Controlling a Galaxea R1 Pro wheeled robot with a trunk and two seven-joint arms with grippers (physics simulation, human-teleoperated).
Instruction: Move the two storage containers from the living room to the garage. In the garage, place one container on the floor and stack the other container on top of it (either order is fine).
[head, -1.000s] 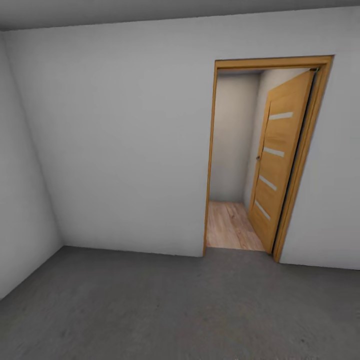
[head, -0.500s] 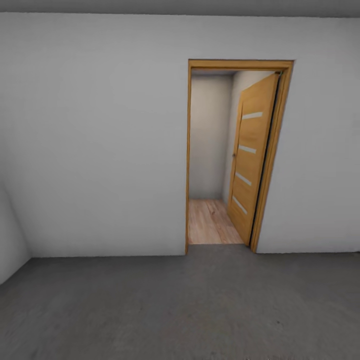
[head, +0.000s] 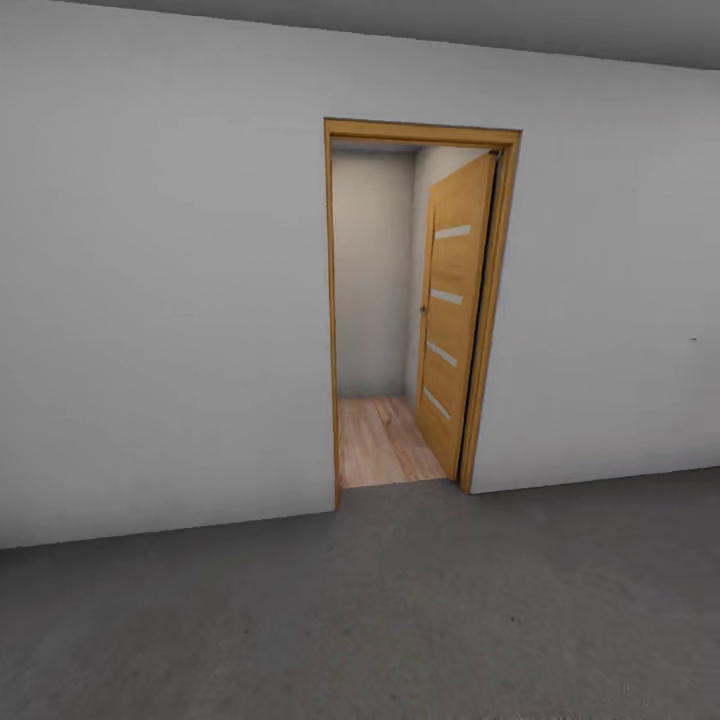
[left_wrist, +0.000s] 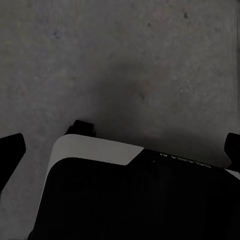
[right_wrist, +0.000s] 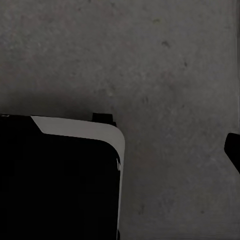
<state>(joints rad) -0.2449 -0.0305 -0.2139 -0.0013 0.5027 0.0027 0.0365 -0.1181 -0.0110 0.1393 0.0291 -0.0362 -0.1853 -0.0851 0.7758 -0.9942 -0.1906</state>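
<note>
I am in the garage, facing a white-grey wall across the dark grey speckled floor. The two storage containers are out of view. My left gripper hangs open over the floor, one dark fingertip at each side edge of the left wrist view, nothing between them. My right gripper also hangs over the floor with one fingertip far out at the edge, and nothing is held.
A wood-framed doorway stands ahead. Its light wooden door with frosted strips is swung open away from me. Light wood planks lie beyond the threshold. My black-and-white base shows below both wrists.
The whole head view has swung, so the doorway now sits further left, near the picture's middle, and the left corner of the room has slid out. Nothing in the room itself moved.
</note>
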